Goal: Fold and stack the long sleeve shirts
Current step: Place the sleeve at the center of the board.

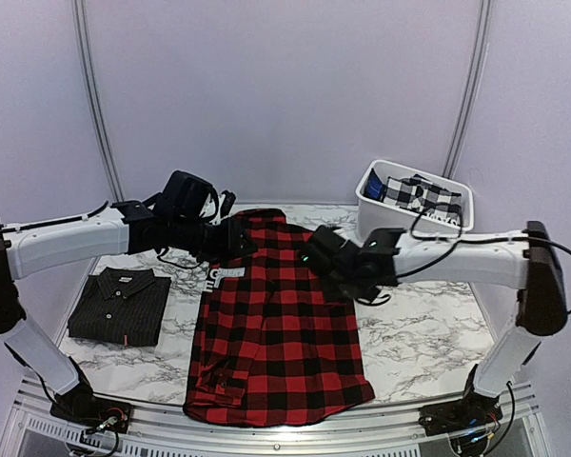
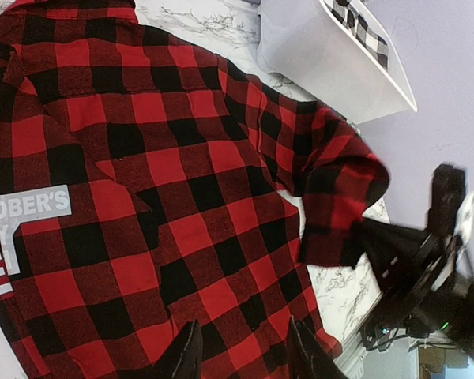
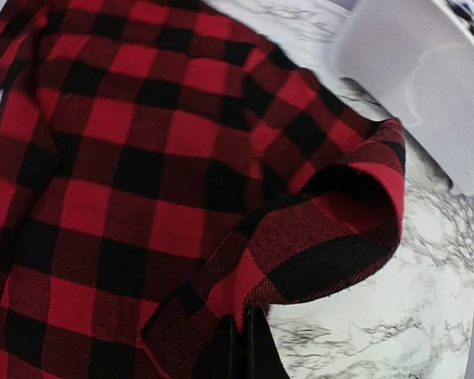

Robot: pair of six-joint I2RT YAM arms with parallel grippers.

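The red-and-black check flannel shirt (image 1: pixel 276 333) lies spread on the marble table, collar at the far end. The black pinstriped shirt (image 1: pixel 119 305) lies folded to its left. My left gripper (image 1: pixel 230 238) hangs over the flannel's upper left. In the left wrist view this gripper (image 2: pixel 245 332) is open, with flat fabric (image 2: pixel 166 174) showing between its fingers. My right gripper (image 1: pixel 316 251) is at the flannel's upper right edge. In the right wrist view it (image 3: pixel 241 313) is shut on a folded-over flap of the flannel (image 3: pixel 332 229), which is lifted off the table.
A white bin (image 1: pixel 369 214) holding black-and-white checked cloth stands at the back right, just beyond the right arm. Bare marble (image 1: pixel 419 333) shows to the right of the flannel. A metal rail (image 1: pixel 295 433) runs along the table's near edge.
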